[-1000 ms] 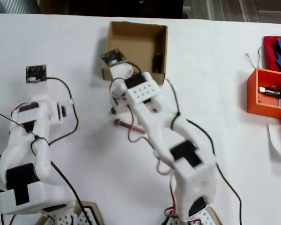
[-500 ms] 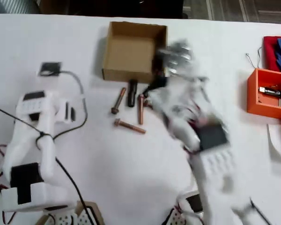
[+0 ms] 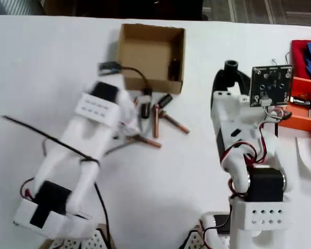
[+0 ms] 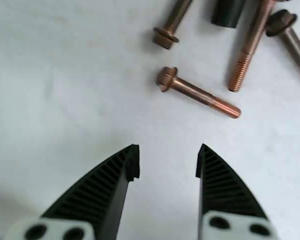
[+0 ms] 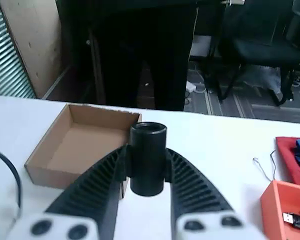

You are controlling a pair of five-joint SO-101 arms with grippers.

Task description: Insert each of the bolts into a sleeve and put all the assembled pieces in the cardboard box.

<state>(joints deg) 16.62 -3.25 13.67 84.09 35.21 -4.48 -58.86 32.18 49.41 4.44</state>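
- Copper-coloured bolts (image 4: 197,92) lay in a loose pile on the white table (image 3: 52,52), just in front of the cardboard box (image 3: 155,85). We counted four in the left wrist view.
- One black sleeve (image 4: 229,10) lay among them, between two of the bolts.
- A second sleeve (image 5: 148,170) stood upright, clamped between the jaws of the right gripper (image 5: 146,151). It was raised off the table, well to the side of the pile.
- The left gripper (image 4: 167,162) hung over bare table near the closest bolt, with its jaws apart and nothing between them.
- In the high view the left arm (image 3: 88,135) lay across one side of the pile and hid part of it.
- A dark piece (image 3: 165,100) sat at the head of one bolt, and we could not tell whether it was a sleeve.
- Another dark item (image 3: 173,68) rested against the box's inner wall.
- An orange bin (image 3: 300,122) stood just beside the right arm, with a red cloth (image 3: 299,52) behind it.
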